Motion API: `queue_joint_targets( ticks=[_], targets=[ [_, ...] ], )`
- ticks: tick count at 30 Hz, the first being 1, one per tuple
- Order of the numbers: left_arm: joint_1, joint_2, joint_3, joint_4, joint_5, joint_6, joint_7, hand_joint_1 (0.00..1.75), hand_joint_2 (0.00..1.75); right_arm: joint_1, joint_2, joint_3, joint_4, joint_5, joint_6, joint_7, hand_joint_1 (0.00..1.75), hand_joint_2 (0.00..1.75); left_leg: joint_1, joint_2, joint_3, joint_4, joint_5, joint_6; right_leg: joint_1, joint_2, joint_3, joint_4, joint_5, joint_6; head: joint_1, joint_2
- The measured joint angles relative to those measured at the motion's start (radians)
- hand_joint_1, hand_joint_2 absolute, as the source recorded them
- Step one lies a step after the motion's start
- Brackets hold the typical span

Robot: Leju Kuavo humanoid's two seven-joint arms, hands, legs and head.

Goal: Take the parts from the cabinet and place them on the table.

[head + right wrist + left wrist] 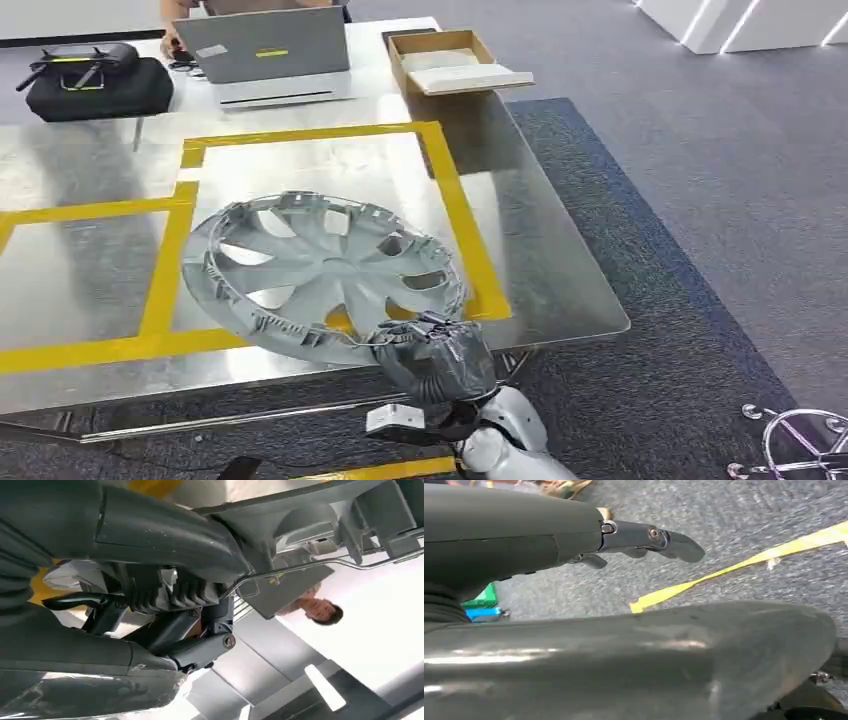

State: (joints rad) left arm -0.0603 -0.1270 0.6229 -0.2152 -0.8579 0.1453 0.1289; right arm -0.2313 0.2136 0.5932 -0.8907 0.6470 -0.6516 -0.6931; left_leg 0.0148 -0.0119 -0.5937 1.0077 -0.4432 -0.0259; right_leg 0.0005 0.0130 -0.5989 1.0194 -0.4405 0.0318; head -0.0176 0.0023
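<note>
Placement underway: right hand point(432, 345) grips hubcap's point(320, 270) near rim over table point(560, 290); next, lower and let go.

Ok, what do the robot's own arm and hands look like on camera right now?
The right arm is silver-white and rounded, with a white box at the wrist. The right hand has a glossy dark grey ribbed cover, and its thumb is thick and grey. The left hand shows a smooth grey cover and a darker metallic finger with bare screw heads.
</note>
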Motion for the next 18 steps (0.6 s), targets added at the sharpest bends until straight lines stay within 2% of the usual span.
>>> queue_joint_targets(
  ticks=[2,3,4,6,7,8,9,11,12,13,14,16,17,18],
  targets=[
    [0.003,0.002,-0.002,0.0,0.0,0.0,-0.002,0.0,0.0,-0.009,0.001,0.008,0.017,0.0,0.0,0.0,1.75,1.75,0.005,0.001,0.001,-0.003,0.006,0.015,-0.002,-0.001,-0.008,0.001,-0.003,0.012,0.0,0.0],
    [0.002,0.002,-0.002,0.0,0.0,0.0,-0.003,0.0,0.0,-0.014,0.001,0.011,0.023,-0.001,0.0,0.0,1.75,1.75,0.005,0.001,0.001,-0.003,0.006,0.021,-0.002,-0.006,-0.018,0.029,-0.025,0.017,0.005,0.0],
    [0.001,0.002,-0.002,0.0,-0.001,0.0,-0.003,0.0,0.0,-0.018,0.002,0.014,0.029,-0.003,0.0,-0.001,1.75,1.75,0.005,0.0,0.001,-0.003,0.006,0.026,-0.003,-0.007,-0.044,0.087,-0.059,0.02,0.008,0.0],
    [0.002,0.002,-0.002,0.0,-0.001,-0.001,-0.004,0.0,0.0,-0.023,0.002,0.02,0.042,-0.007,0.0,-0.001,1.75,1.75,0.003,0.001,0.0,-0.003,0.006,0.029,-0.002,-0.006,-0.125,0.263,-0.134,0.023,0.008,0.0],
    [0.004,0.002,-0.002,0.0,-0.001,-0.001,-0.006,0.0,0.0,-0.023,0.002,0.022,0.049,-0.026,0.005,-0.001,1.75,1.75,0.001,0.001,0.0,-0.003,0.006,0.029,-0.002,-0.007,-0.152,0.318,-0.148,0.023,0.006,0.0],
    [0.004,0.002,-0.002,0.0,-0.001,-0.001,-0.01,0.0,0.0,-0.023,0.002,0.023,0.054,-0.066,0.026,-0.001,1.75,1.75,0.001,0.001,0.0,-0.003,0.006,0.029,-0.002,-0.006,-0.154,0.323,-0.139,0.021,0.007,0.0],
    [0.004,0.002,-0.002,0.0,-0.002,0.001,-0.013,0.0,0.0,-0.026,0.006,0.024,0.058,-0.135,0.074,-0.001,1.75,1.75,0.0,0.0,0.002,-0.003,0.006,0.029,-0.002,-0.006,-0.132,0.279,-0.108,0.017,0.007,0.0],
    [0.004,0.002,-0.002,0.0,-0.009,0.012,-0.013,0.0,0.0,-0.047,0.016,0.013,0.058,-0.278,0.183,0.003,1.75,1.75,-0.002,-0.001,0.007,-0.003,0.005,0.029,0.0,-0.006,-0.037,0.104,-0.029,0.004,0.007,0.0],
    [0.004,0.001,-0.002,0.0,-0.011,0.018,-0.013,0.0,0.0,-0.063,0.021,-0.002,0.058,-0.345,0.247,0.011,1.75,1.75,-0.002,0.0,0.011,-0.003,0.005,0.027,0.002,-0.007,0.01,0.021,-0.011,-0.003,0.007,0.0],
    [0.004,0.002,-0.001,0.0,-0.011,0.023,-0.013,0.0,0.0,-0.077,0.026,-0.021,0.056,-0.407,0.3,0.021,1.75,1.75,-0.009,0.0,0.01,0.0,0.0,0.019,0.004,-0.006,0.019,0.002,-0.023,-0.002,0.006,0.0],
    [0.004,0.002,-0.001,0.0,-0.011,0.028,-0.013,0.0,0.0,-0.083,0.032,-0.048,0.05,-0.465,0.336,0.029,1.75,1.75,-0.008,0.001,0.011,-0.002,0.002,0.013,0.006,-0.005,0.023,0.002,-0.02,-0.004,0.005,0.0],
    [0.005,0.002,0.0,0.0,-0.011,0.032,-0.013,0.0,0.0,-0.088,0.035,-0.1,0.025,-0.512,0.34,0.036,1.75,1.75,-0.003,0.001,0.015,-0.01,0.008,-0.001,0.01,-0.003,0.023,0.002,-0.016,-0.012,0.006,0.0],
    [0.005,0.002,0.0,0.0,-0.011,0.036,-0.013,0.0,0.0,-0.087,0.035,-0.126,0.005,-0.526,0.343,0.041,1.75,1.75,-0.003,0.001,0.015,-0.008,0.007,-0.006,0.004,-0.005,0.029,-0.009,-0.008,-0.021,0.006,0.0],
    [0.006,0.002,0.002,0.0,-0.011,0.039,-0.014,0.0,0.0,-0.083,0.036,-0.147,-0.012,-0.538,0.351,0.05,1.75,1.75,-0.003,0.002,0.009,0.006,-0.008,-0.01,0.001,-0.008,0.03,-0.013,-0.003,-0.026,0.004,0.0]
  ],
)
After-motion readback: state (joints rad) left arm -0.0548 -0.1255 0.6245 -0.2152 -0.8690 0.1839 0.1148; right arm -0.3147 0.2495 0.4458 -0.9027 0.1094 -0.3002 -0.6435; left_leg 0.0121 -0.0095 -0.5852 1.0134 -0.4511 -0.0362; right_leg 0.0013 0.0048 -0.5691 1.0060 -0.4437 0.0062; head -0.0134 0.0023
